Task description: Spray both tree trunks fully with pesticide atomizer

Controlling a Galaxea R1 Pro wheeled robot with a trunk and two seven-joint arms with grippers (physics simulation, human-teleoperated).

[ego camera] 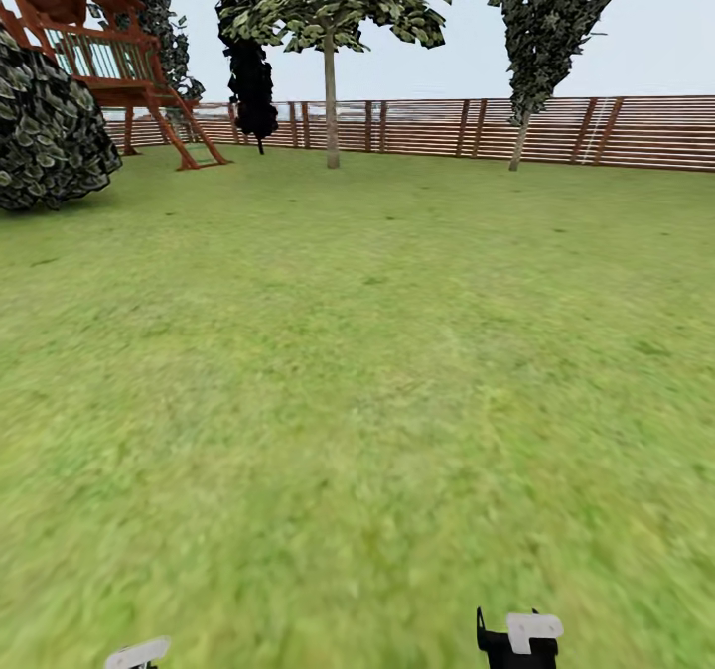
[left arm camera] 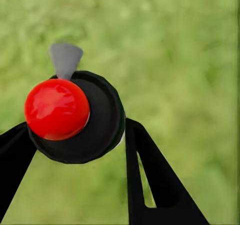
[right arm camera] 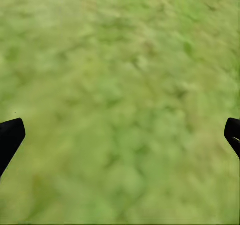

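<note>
Two trees [ego camera: 331,103] by fence [ego camera: 556,131] | playhouse [ego camera: 109,54] left | lawn [ego camera: 357,371] open

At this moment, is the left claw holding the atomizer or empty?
Holding it. In the left wrist view, the atomizer, with its red top, sits between the left claw's two black fingers above the grass.

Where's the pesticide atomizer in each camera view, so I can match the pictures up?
Head view: too small to tell; the left gripper carrying it is at the bottom edge, left of centre.
Left wrist view: the pesticide atomizer, red-topped, sits between the gripper's fingers, close to the camera.
Right wrist view: blurred grass between the open right gripper.
Shared landmark: the green grass floor.
</note>
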